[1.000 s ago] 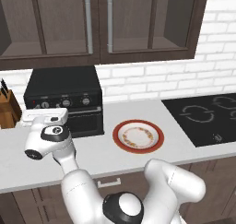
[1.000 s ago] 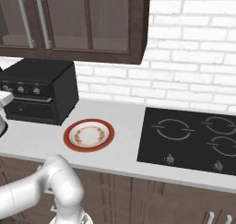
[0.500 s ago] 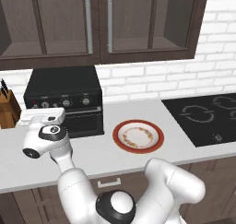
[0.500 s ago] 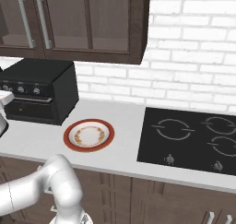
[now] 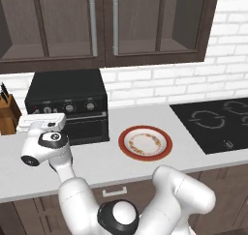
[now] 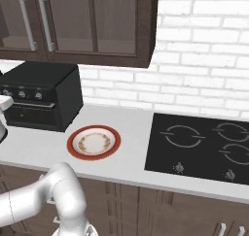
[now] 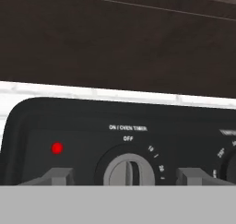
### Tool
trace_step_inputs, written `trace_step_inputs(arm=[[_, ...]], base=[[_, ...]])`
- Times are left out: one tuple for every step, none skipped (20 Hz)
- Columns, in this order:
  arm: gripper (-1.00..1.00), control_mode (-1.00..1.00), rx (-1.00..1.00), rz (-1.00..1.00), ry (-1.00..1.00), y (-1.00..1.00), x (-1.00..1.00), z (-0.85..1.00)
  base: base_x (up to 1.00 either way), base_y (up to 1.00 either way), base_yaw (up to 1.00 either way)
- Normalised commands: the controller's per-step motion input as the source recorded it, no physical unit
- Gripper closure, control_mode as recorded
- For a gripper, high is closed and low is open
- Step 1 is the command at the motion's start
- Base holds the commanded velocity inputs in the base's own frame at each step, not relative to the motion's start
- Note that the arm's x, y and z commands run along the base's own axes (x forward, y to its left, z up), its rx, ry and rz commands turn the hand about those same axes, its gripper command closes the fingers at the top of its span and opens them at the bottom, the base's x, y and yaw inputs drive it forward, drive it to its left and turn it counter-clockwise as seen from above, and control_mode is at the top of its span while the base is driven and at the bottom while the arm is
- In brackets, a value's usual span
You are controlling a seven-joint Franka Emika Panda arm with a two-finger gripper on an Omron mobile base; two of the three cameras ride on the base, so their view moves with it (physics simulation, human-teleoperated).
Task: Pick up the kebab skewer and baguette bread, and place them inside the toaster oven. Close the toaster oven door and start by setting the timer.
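Toaster oven [image 5: 68,106] at back left of counter [image 5: 145,164], its door [image 5: 86,128] shut, knife block [image 5: 8,115] just to its left. Gripper [image 7: 124,177] levelled at control panel, fingertips [image 7: 57,176] spread either side of timer knob [image 7: 129,172], not touching it; pointer at OFF, red light [image 7: 57,148] to its left. Wrist bent forward close to oven front, elbow low by counter edge. Plate [image 5: 145,142] bare, to oven's right; cooktop [image 5: 218,123] well apart. Compared with a second ago: jaws narrower, hand nearer oven face.
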Motion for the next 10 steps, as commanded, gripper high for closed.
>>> trace_step_inputs(arm=[[-1.00, -1.00, 0.00, 0.00, 0.00, 0.00, 0.00, 0.00], [-1.00, -1.00, 0.00, 0.00, 0.00, 0.00, 0.00, 0.00], [-1.00, -1.00, 0.00, 0.00, -0.01, -0.02, 0.00, 0.00], [-1.00, -1.00, 0.00, 0.00, -0.01, -0.06, 0.00, 0.00], [-1.00, -1.00, 0.00, 0.00, -0.01, -0.06, 0.00, 0.00], [-1.00, -1.00, 0.00, 0.00, -0.01, -0.06, 0.00, 0.00], [-1.00, -1.00, 0.00, 0.00, -0.01, -0.01, 0.00, 0.00], [-1.00, -1.00, 0.00, 0.00, 0.00, 0.00, 0.00, 0.00], [-1.00, -1.00, 0.01, 0.00, 0.00, 0.00, 0.00, 0.00], [-1.00, -1.00, 0.01, 0.00, 0.00, 0.00, 0.00, 0.00]], base=[[0.00, 0.00, 0.00], [0.00, 0.00, 0.00], [0.00, 0.00, 0.00], [0.00, 0.00, 0.00], [0.00, 0.00, 0.00], [0.00, 0.00, 0.00], [0.00, 0.00, 0.00], [0.00, 0.00, 0.00], [0.00, 0.00, 0.00], [0.00, 0.00, 0.00]])
